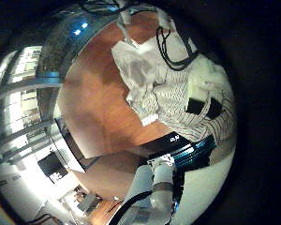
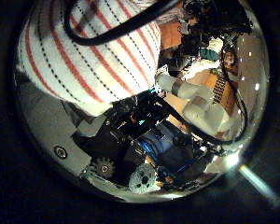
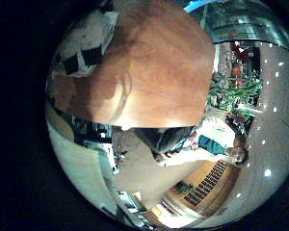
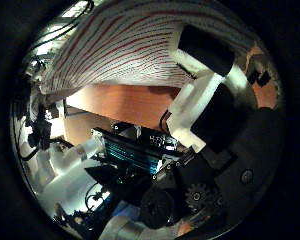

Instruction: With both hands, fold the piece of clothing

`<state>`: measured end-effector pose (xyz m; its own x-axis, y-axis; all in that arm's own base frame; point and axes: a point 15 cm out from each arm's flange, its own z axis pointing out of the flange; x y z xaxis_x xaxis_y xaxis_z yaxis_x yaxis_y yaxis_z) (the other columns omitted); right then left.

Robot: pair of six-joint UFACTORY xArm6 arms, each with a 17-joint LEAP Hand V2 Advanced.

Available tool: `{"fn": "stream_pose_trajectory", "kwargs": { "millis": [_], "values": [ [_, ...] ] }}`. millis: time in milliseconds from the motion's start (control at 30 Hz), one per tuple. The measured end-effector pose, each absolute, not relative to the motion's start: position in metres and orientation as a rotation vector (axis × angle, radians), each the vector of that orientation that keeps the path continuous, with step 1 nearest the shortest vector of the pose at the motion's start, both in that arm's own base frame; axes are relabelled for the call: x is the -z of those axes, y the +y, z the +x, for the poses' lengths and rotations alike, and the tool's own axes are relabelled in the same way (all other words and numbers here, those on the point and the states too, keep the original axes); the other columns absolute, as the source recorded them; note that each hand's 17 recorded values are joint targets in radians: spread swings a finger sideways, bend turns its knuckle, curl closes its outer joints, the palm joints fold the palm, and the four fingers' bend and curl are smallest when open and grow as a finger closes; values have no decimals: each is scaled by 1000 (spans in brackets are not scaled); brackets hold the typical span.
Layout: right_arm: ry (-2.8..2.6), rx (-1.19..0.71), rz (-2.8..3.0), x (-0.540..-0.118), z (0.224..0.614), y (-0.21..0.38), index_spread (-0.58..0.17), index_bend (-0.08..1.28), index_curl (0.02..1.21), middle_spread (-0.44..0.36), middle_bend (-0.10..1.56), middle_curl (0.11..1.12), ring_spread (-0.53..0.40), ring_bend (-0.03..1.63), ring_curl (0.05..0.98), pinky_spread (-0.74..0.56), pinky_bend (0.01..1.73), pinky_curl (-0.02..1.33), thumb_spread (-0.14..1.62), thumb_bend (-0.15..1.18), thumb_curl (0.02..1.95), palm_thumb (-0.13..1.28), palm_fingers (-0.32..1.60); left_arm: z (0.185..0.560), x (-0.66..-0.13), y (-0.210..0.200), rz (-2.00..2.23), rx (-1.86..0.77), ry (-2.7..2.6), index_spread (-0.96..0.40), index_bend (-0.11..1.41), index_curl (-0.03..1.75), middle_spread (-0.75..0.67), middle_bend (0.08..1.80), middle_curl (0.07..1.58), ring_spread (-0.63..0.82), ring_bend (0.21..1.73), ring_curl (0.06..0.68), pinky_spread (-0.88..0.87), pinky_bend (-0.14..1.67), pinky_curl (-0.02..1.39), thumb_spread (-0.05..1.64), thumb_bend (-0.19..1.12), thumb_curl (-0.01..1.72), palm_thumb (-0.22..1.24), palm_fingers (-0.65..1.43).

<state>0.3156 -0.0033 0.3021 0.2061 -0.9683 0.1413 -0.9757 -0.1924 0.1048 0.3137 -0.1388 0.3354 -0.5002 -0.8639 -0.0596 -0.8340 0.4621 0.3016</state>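
The piece of clothing is a striped garment. In the left thumb side palm view the cloth [image 2: 89,51] fills much of the picture, close to the palm. In the right thumb side palm view the cloth [image 4: 130,45] hangs above the table [image 4: 135,102], with my right hand's finger [image 4: 202,58] curled against it. In the right little finger side palm view a corner of cloth [image 3: 87,38] shows beside bare table [image 3: 154,67].
The other arm shows in the left thumb side palm view [image 2: 201,98] and in the right thumb side palm view [image 4: 70,165]. The table's edge [image 1: 145,145] lies close to the garment, with floor beyond it.
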Motion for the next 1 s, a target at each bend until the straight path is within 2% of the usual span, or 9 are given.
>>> {"fn": "stream_pose_trajectory", "kwargs": {
  "millis": [100,233,467,700,767,867,900,933,1000],
  "values": [
    [-1873,-71,2309,-312,334,1,-395,893,904,-243,1148,866,-222,1355,643,-249,1360,608,1430,105,362,874,1073,333,-332,-134,1538,478,-2590,-557,130,865,-578,923,871,-443,1366,502,-566,1295,585,1572,776,1215,467,1037],
    [-1851,-24,2287,-304,362,5,-393,883,932,-238,1150,870,-221,1356,651,-250,1359,622,1427,96,369,892,1067,362,-309,-130,1548,542,-2545,-553,138,898,-567,925,873,-439,1369,504,-566,1288,589,1574,780,1195,447,1007],
    [-1792,84,2236,-263,403,11,-395,865,974,-224,1136,885,-220,1358,662,-248,1353,645,1431,76,375,907,1052,416,-261,-121,1558,584,-2465,-546,137,947,-561,936,878,-437,1390,511,-568,1265,597,1575,806,1165,436,948],
    [-1749,157,2198,-225,435,16,-402,835,1009,-222,1124,901,-223,1356,673,-249,1343,666,1450,48,372,892,1030,446,-219,-117,1551,624,-2407,-537,157,994,-550,924,877,-441,1381,512,-578,1247,611,1568,823,1123,428,838],
    [-1745,166,2190,-218,440,17,-404,818,1017,-221,1120,905,-228,1355,676,-256,1334,670,1464,30,363,861,1003,454,-210,-114,1557,632,-2390,-517,142,996,-540,903,877,-447,1379,516,-579,1240,621,1544,794,1090,406,735],
    [-1741,169,2188,-211,452,19,-414,752,1012,-228,1088,895,-231,1343,670,-286,1314,666,1468,-5,347,808,948,465,-199,-111,1570,632,-2373,-441,115,968,-495,770,857,-444,1368,520,-570,1254,647,1420,640,970,320,440],
    [-1741,168,2188,-208,459,20,-415,679,997,-233,1061,883,-237,1351,667,-310,1300,661,1461,-16,339,785,884,469,-197,-110,1576,630,-2369,-399,115,950,-457,710,847,-433,1358,521,-559,1238,651,1368,560,909,261,312],
    [-1740,169,2187,-206,462,20,-417,596,981,-239,1017,868,-245,1358,666,-337,1307,660,1452,-19,331,768,801,473,-196,-108,1586,628,-2366,-362,125,933,-435,683,841,-422,1357,522,-553,1247,661,1329,506,864,236,284],
    [-1747,168,2185,-203,470,19,-419,369,922,-244,946,842,-266,1376,660,-398,1324,649,1442,-19,318,742,595,483,-195,-103,1616,622,-2358,-269,136,882,-333,556,796,-373,1315,507,-510,1202,658,1234,351,744,128,96]
  ]
}}
